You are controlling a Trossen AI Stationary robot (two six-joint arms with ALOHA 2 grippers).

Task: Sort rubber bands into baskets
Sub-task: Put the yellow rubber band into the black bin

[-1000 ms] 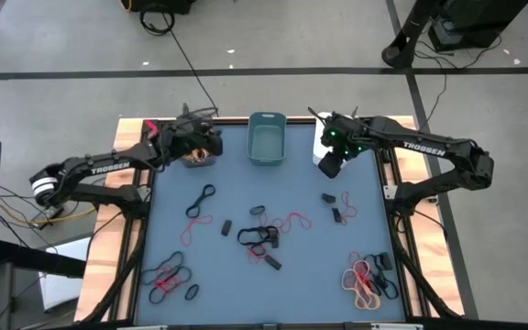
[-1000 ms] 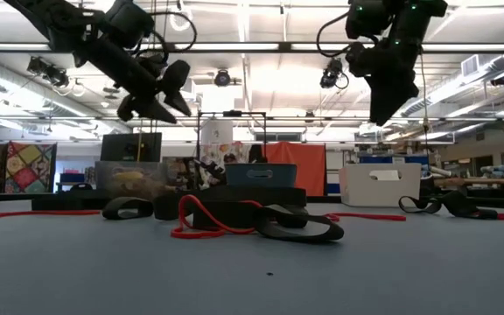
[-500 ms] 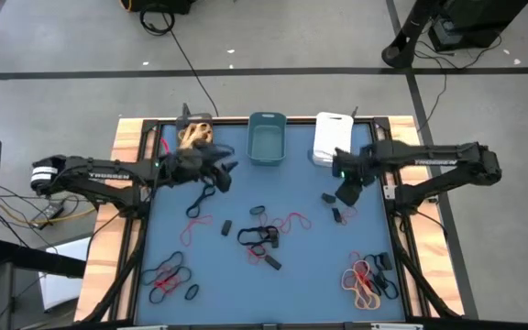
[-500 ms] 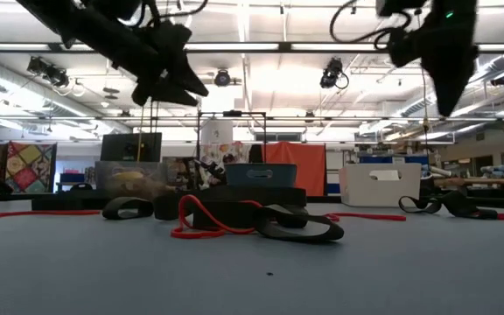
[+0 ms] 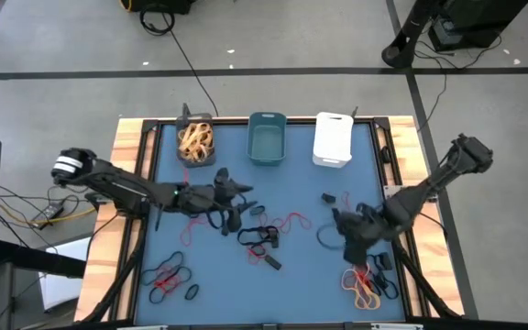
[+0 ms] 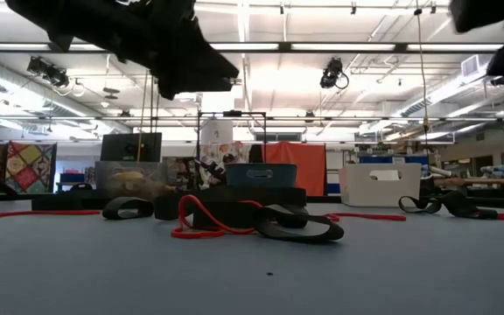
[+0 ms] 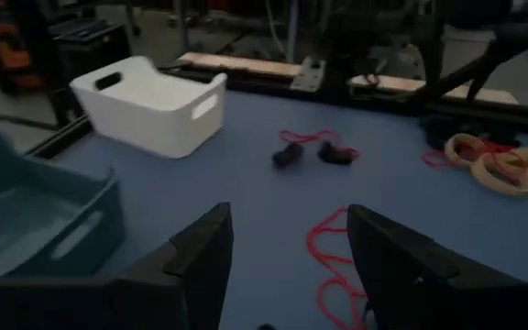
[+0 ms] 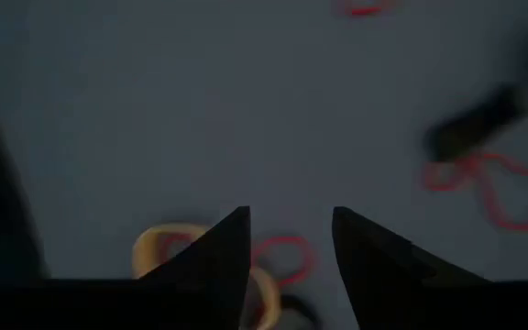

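Note:
Three baskets stand in a row at the table's far edge: dark grey (image 5: 195,142) with tan rubber bands in it, teal (image 5: 267,139) and white (image 5: 333,139). Loose rubber bands in black, red and tan lie on the blue mat: a clump at the centre (image 5: 264,234), one near left (image 5: 172,280), one near right (image 5: 369,282). My left gripper (image 5: 238,203) hangs open above the mat left of centre, nearly level; its wrist view shows nothing between the fingers (image 7: 287,220). My right gripper (image 5: 345,231) points down, open and empty (image 8: 291,215), above the mat beside the near-right clump.
Black bands (image 5: 337,197) and a red band (image 5: 293,222) lie right of centre. Black metal side rails (image 5: 131,229) frame the mat. In the low view both arms hang high (image 6: 191,61), clear of the bands (image 6: 252,223) on the mat.
My left gripper has swung from above the dark grey basket toward the table's centre and near side, sinking a little and rolling. My right gripper has swung from the white basket toward the near edge, to above the mat's right side. No band has moved.

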